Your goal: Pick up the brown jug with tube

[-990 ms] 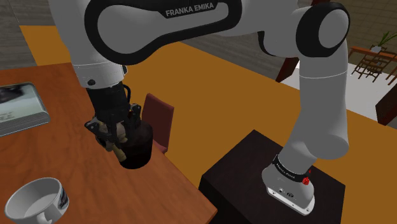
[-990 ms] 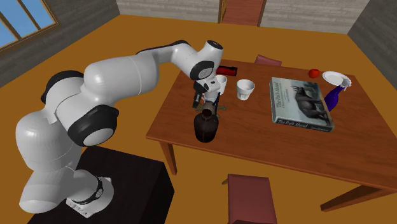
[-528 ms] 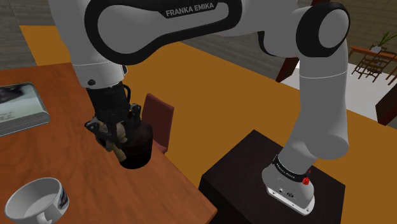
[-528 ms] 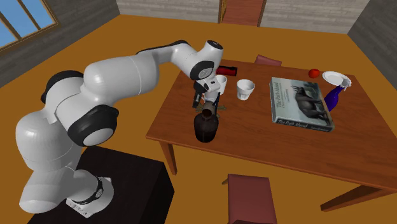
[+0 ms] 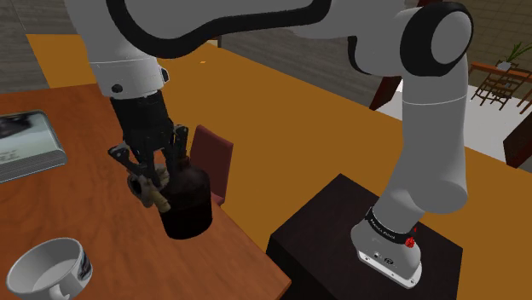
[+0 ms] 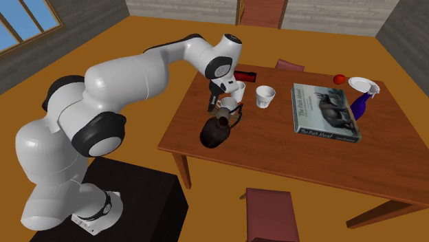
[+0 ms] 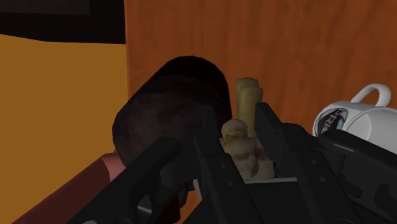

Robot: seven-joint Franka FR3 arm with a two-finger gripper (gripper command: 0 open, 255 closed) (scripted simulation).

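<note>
My claw (image 7: 240, 145) is clamped on the pale tube of the dark brown jug (image 5: 186, 209), which tilts by the desk (image 5: 77, 204) edge near the stand.

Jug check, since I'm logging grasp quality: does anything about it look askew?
Yes: the brown jug leans well off upright, clasped at its pale tube by the gripper, its base angled toward the table edge.

Close beside the jaws: white mug (image 7: 361, 127). Bare table (image 5: 51, 204) runs between. Past the clasped jug (image 5: 186, 206), off the table edge: chair (image 5: 214, 158) back, blocking that side.
</note>
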